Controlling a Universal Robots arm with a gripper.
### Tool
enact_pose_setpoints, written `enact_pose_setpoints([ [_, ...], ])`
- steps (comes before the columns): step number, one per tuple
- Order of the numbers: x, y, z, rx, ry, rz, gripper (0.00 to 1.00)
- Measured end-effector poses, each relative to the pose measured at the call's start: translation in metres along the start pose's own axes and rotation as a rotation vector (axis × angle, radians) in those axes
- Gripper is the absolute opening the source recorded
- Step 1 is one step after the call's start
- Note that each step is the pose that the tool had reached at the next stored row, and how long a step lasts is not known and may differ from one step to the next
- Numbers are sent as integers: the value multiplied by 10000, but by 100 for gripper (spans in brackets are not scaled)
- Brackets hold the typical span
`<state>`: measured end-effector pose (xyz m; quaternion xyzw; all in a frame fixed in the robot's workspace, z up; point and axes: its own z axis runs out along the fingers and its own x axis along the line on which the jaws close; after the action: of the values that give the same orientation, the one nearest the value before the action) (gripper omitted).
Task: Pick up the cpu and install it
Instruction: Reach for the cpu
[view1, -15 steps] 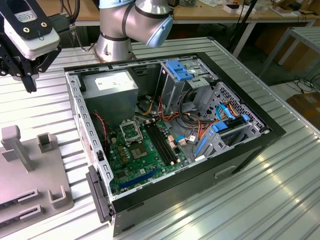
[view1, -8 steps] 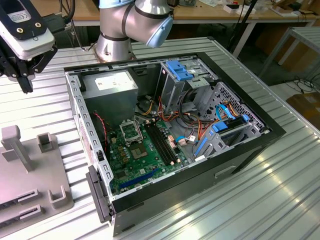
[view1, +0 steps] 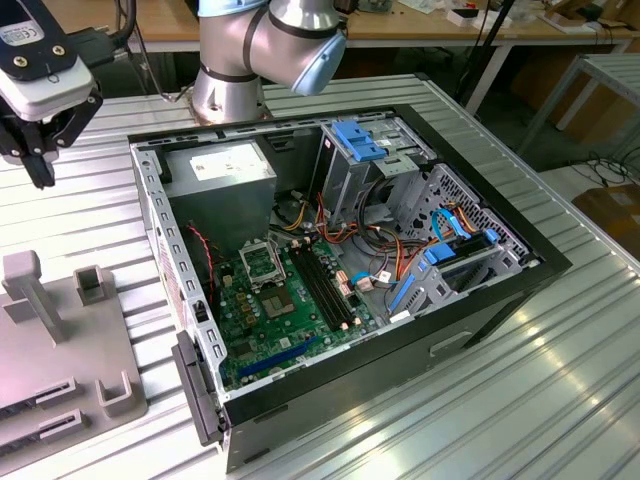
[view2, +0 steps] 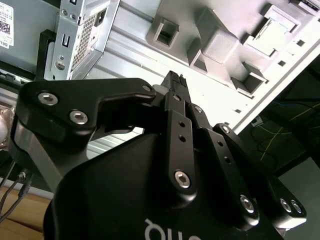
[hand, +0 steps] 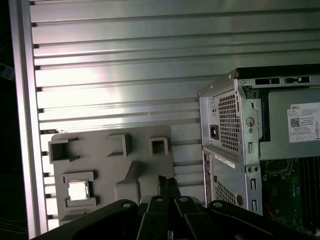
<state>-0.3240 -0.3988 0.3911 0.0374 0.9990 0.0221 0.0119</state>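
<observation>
In the exterior view the gripper (view1: 42, 172) hangs at ten o'clock from the open computer case (view1: 400, 360), above the ribbed metal table (view1: 520, 400). It is clear of the case wall. Its claw is closed with nothing in it, and both wrist views show the black fingertips pressed together.

The cpu (hand: 77, 190) lies flat in a square pocket of the grey fixture tray (hand: 100, 165). That pocket is partway along the tray side farthest from the case, well apart from the fingertips, which hang over the tray edge nearer the case. A narrow strip of bare table separates the tray from the case's perforated rear panel (hand: 227, 125).

In the exterior view the tray (view1: 50, 350) sits at eight o'clock from the case. Inside the case, the socket (view1: 262, 262) lies just at nine o'clock from the memory slots (view1: 325, 285), under the grey power supply (view1: 225, 170). The tall case walls ring it on all sides.

The widest open stretch of table is at five o'clock from the case. The table edge runs diagonally past three o'clock. The arm's base (view1: 235, 70) stands at eleven o'clock, with wooden workbenches (view1: 420, 25) behind it.
</observation>
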Motion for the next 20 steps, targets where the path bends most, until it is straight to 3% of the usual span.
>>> enact_pose_setpoints([
  [20,188,-14,-2,0,5,0,11],
])
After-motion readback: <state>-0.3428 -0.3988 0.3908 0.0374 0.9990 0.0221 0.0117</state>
